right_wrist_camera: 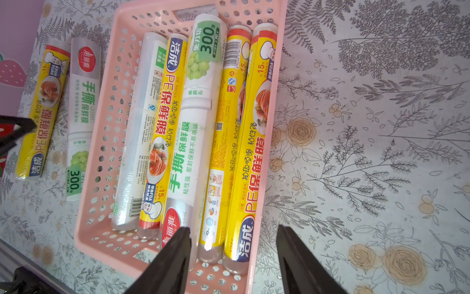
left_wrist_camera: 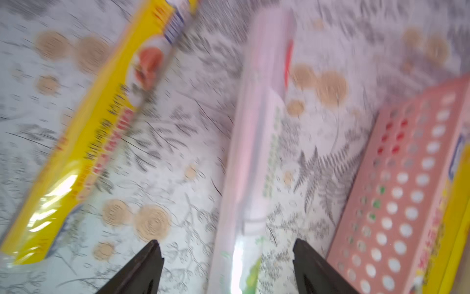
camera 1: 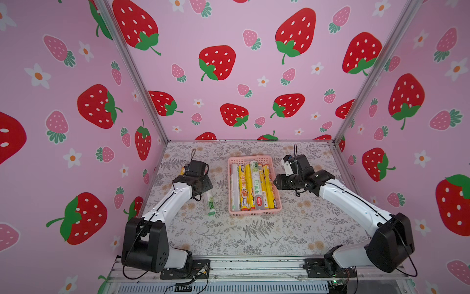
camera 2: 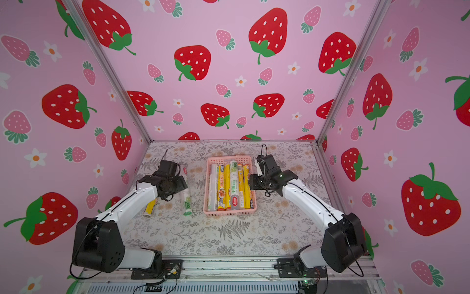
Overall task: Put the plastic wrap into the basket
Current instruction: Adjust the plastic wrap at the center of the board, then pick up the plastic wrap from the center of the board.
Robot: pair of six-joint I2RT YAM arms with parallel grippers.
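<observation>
Yellow, white plastic wrap (right_wrist_camera: pixel 193 142) in basket (right_wrist_camera: pixel 106 157); left end effector (left_wrist_camera: pixel 225 241), right end effector (right_wrist_camera: pixel 232 227) released

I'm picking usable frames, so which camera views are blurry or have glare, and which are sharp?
Left wrist view: smeared throughout, the yellow roll and white roll streaky, glare on both wrappers. Right wrist view: sharp, labels in the basket readable. Both top views: evenly lit, clear, the corner posts splayed by the wide lens.
</observation>
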